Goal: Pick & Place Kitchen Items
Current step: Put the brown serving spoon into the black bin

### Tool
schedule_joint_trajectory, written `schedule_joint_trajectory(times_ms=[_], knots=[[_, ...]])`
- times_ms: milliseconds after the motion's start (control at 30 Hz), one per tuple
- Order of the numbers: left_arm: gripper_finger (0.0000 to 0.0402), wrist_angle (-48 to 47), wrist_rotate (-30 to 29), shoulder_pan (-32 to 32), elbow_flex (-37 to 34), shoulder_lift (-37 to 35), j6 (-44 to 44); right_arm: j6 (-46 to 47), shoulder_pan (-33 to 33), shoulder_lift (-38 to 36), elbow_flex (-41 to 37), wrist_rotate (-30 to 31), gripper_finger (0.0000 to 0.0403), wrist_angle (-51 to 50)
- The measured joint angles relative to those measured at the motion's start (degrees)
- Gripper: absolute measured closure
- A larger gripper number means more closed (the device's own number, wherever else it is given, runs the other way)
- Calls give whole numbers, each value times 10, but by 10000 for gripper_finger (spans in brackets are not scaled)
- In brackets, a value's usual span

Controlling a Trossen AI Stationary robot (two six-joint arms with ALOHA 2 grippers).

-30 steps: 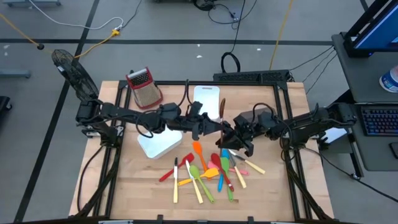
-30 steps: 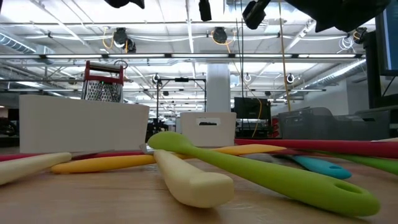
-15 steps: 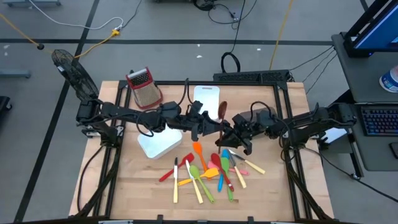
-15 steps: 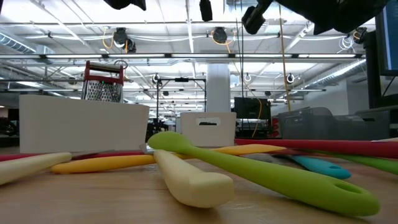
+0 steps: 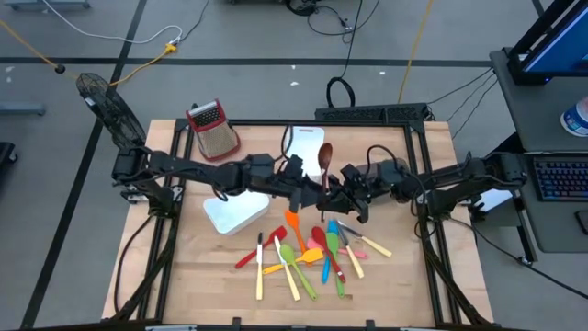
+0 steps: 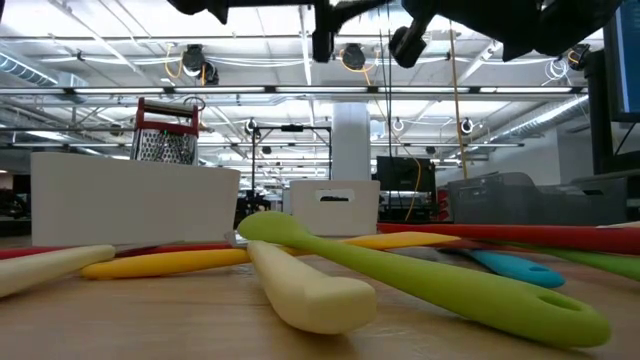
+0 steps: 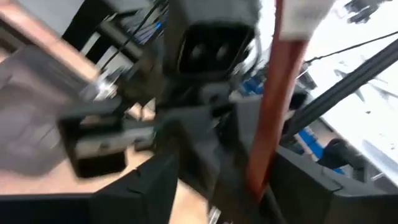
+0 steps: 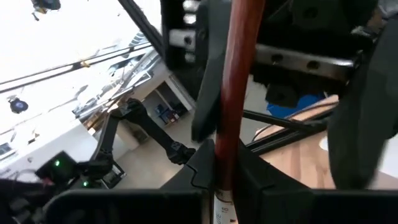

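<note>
A brown wooden spoon (image 5: 324,156) stands above the middle of the table, bowl up and leaning toward the far edge. My right gripper (image 5: 334,195) is shut on its handle. My left gripper (image 5: 307,188) is open just to the left of it, and in the left wrist view the handle (image 7: 272,106) rises between its spread fingers. The other kitchen items (image 5: 312,253), slim utensils in several colours, lie in a loose pile on the wood below both grippers. In the low view a green spoon (image 6: 430,285) rests across a knife's cream handle (image 6: 305,290). My right gripper pinches the wooden spoon's handle (image 8: 225,155) between its two fingers, low on the handle, coming from the table's right. The spoon sticks up out of the hold, bowl (image 5: 324,152) uppermost, tilted toward the far edge and clear of the table.
A white bin (image 5: 235,211) sits left of the pile under the left arm. A second white bin (image 5: 303,142) stands at the far middle. A metal grater with a red top (image 5: 213,129) is at the far left. Bare wood lies near the front edge.
My left gripper has opened and let go of the wooden spoon's handle, staying close beside it. The spoon, now in my right gripper alone, has tipped so that its bowl leans toward the far edge. The utensil pile has not moved.
</note>
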Motion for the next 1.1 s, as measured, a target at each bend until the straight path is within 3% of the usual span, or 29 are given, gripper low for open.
schedule_joint_trajectory(times_ms=[367, 767, 933, 1100], knots=[[81, -65, 38, 27, 0, 0, 20, 16, -17, -16, 0, 47, 386, -117], [65, -133, 55, 62, 0, -24, 74, 16, -39, -87, 0, 87, 386, -283], [66, -191, 43, 75, -1, -39, 95, 27, -60, -128, 0, 92, 386, -366], [62, -253, -26, 79, -2, -54, 115, 48, -77, -167, 0, 89, 386, -453]])
